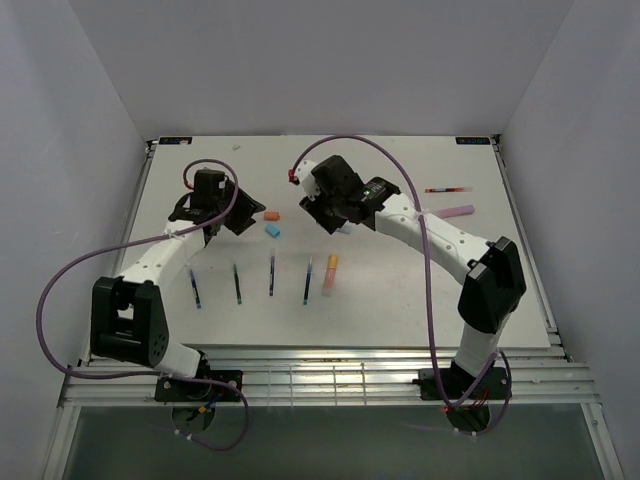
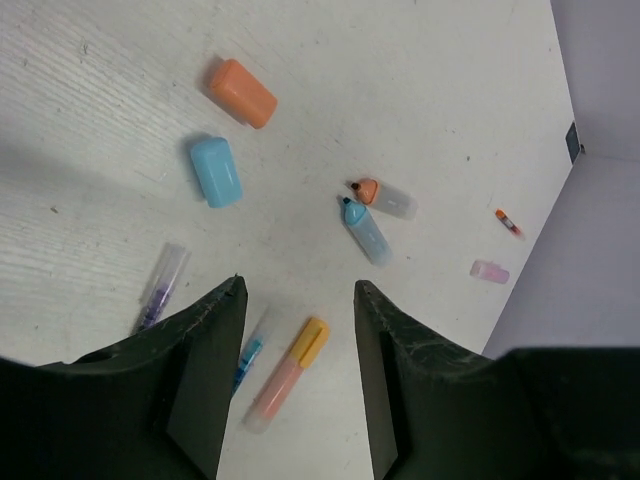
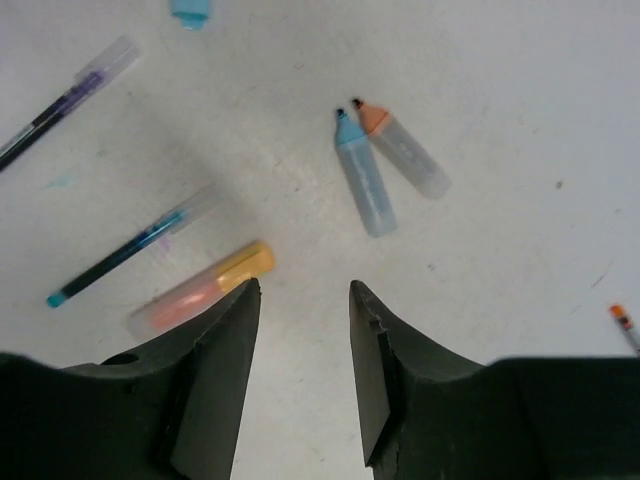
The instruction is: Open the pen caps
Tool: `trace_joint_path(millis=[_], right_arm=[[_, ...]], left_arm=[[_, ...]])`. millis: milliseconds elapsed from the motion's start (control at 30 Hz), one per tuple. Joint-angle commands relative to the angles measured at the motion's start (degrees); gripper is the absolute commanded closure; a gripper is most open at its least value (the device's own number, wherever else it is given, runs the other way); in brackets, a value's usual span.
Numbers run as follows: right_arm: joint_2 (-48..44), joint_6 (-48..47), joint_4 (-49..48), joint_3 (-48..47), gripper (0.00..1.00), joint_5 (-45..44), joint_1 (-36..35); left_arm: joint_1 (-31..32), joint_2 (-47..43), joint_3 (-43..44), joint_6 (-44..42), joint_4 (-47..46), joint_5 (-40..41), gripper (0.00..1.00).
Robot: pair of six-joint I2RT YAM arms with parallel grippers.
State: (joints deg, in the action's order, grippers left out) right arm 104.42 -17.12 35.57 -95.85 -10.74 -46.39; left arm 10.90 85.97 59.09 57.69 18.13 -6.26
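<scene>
The left gripper (image 2: 298, 290) hangs over the white surface (image 1: 400, 300) with its fingers (image 2: 200, 380) apart and nothing between them. From above, the tips can be seen.

Just to its right lie two loose caps, an orange cap (image 2: 242, 93) and a blue cap (image 2: 216, 171). They are near each other but not touching, and both are off their pens.

Nearer the arm bases is a row of four thin pens (image 1: 237, 284). From above their ends are too small to read. The left wrist view shows a clear cap (image 2: 172, 258) on the purple one, and the finger cuts off the rest of that barrel.

At the right end of the row lies a pink-orange highlighter (image 3: 175, 305) with its yellow cap (image 3: 250, 265) still on.

The right gripper (image 3: 303, 290) hangs with its fingers also apart and empty. Beyond the fingers a blue highlighter (image 3: 362, 180) and an orange highlighter (image 3: 405, 155) lie side by side with their tips bare. In the top view the gripper hides them almost wholly.

Far right, well apart from the rest, lie a purple highlighter (image 1: 457, 212) and a slim dark pen (image 1: 447, 189). I cannot tell whether either is capped.
</scene>
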Motion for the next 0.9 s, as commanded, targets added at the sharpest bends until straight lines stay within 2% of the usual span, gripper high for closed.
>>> trace_joint_path(millis=[0, 67, 133, 167, 233, 367, 467, 533, 600, 733, 867], right_arm=[[-3.60, 17.54, 5.91, 6.52, 0.53, 2.29, 0.25], [-6.67, 22.20, 6.18, 10.05, 0.51, 8.24, 0.42], [-8.44, 24.32, 6.26, 13.83, 0.10, 10.56, 0.42], [-10.19, 27.03, 6.26, 15.07, 0.10, 12.92, 0.42], [-11.25, 33.87, 9.40, 15.70, 0.10, 8.49, 0.42], [-14.58, 36.10, 9.87, 17.00, 0.10, 7.06, -0.10], [-21.24, 38.38, 4.88, 23.57, 0.10, 4.69, -0.19], [-24.78, 48.11, -0.31, 28.85, 0.10, 2.05, 0.25], [-27.60, 52.09, -3.99, 34.49, 0.10, 4.40, 1.65], [-24.54, 57.19, -5.52, 36.62, 0.01, 13.36, 4.73], [-15.06, 60.35, -3.49, 32.23, 0.04, 15.05, 4.03]], left_arm=[[0.18, -6.59, 1.03, -2.76, 5.68, -3.83, 0.43], [0.35, -8.97, -0.20, -3.20, 6.47, -5.33, 0.43], [0.44, -12.04, -0.47, -4.07, 9.37, -6.83, 0.43], [0.44, -13.02, -0.73, -4.86, 10.16, -7.36, 0.43], [0.70, -16.52, -1.60, -5.31, 13.15, -7.97, 0.43], [0.79, -22.32, -3.80, -4.78, 14.91, -9.82, 0.43], [0.97, -25.23, -4.68, -5.22, 17.46, -10.26, 0.43], [0.97, -26.47, -5.12, -5.48, 19.39, -10.09, 0.43], [1.06, -28.31, -5.65, -5.57, 20.45, -9.73, 0.42], [1.23, -29.81, -6.62, -4.96, 21.24, -10.35, 0.42], [1.15, -30.25, -6.88, -4.78, 21.68, -10.88, 0.42]])
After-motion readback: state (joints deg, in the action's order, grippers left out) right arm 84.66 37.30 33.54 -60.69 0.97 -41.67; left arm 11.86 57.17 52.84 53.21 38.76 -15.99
